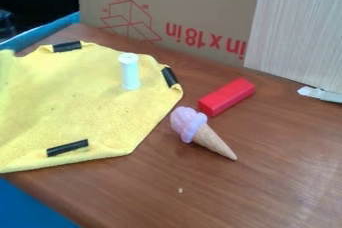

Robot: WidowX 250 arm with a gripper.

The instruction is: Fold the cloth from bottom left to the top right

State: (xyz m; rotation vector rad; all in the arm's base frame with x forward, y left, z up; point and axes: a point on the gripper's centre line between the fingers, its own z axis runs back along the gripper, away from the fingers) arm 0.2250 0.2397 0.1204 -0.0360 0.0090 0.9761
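Yellow cloth (73,102) lay under white cylinder (129,74) | seemed soft, light | best hold: hem lower-left of cylinder | gripper: couldn't tell state

Yellow cloth (73,102), 3 black strips (67,148)

The spool (129,73) is white, the block (228,96) solid red. The ice cream (199,131) pairs a pinkish-lilac scoop with a tan cone. Brown wood grain patterns the surface (280,172); red lines and print mark the tan cardboard (200,2); fine streaks run down the pale grey-beige panel (297,32).
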